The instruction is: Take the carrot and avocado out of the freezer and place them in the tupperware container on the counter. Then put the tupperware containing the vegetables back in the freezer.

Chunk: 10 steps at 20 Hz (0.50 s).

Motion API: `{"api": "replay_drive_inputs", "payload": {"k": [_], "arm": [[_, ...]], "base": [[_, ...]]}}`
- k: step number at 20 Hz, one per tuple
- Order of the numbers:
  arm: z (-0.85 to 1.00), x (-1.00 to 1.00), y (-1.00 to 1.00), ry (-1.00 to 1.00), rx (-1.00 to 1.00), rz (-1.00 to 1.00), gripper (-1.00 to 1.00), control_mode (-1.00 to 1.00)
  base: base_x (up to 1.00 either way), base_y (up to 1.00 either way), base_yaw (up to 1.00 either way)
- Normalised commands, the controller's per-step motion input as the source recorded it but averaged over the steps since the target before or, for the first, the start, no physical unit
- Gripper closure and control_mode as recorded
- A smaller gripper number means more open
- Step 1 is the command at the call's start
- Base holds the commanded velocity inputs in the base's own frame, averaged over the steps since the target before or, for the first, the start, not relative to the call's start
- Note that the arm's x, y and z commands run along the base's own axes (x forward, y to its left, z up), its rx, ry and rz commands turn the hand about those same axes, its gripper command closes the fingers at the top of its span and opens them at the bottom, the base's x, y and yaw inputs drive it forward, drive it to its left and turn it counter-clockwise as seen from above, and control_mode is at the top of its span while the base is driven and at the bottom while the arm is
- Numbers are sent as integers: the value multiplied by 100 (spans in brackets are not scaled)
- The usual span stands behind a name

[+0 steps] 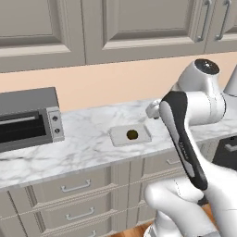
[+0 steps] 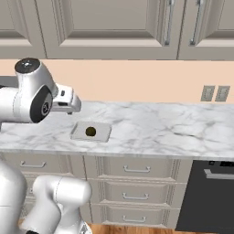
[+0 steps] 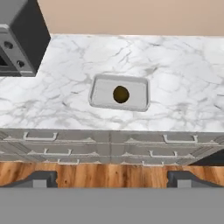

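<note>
At the far left of the marble tabletop (image 3: 183, 74) sits a grey toaster oven (image 1: 28, 120), well apart from the work. Toward the middle lies the tupperware container (image 3: 100, 89), a shallow pale tray with low walls, and in it, roughly centred, rests the avocado (image 3: 121, 94), a small dark olive lump apart from every wall. The carrot is nowhere on the tabletop, so by my reckoning that half of the fetching is not yet done. The pincer (image 3: 112, 179) hangs back from the tabletop edge, above the drawer fronts, its two dark fingertips (image 3: 41, 178) spread wide with nothing between them. The container looks light and stiff but thin-walled and probably slick (a smooth plastic rim gives little purchase), so the sensible hold is likely across one low wall, one finger inside and one outside, on a side clear of the avocado. The avocado is rounded and free to roll, so the tray probably wants carrying level. To the right the tabletop runs on bare marble.
</note>
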Motion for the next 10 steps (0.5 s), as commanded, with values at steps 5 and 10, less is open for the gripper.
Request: {"api": "replay_drive_inputs", "payload": {"k": [5,10], "arm": [[52,-81,-15,-8,2,-20,-100,-100],[12,-87,-27,-30,17,-3,-100,-100]], "base": [[0,0,0],[0,0,0]]}}
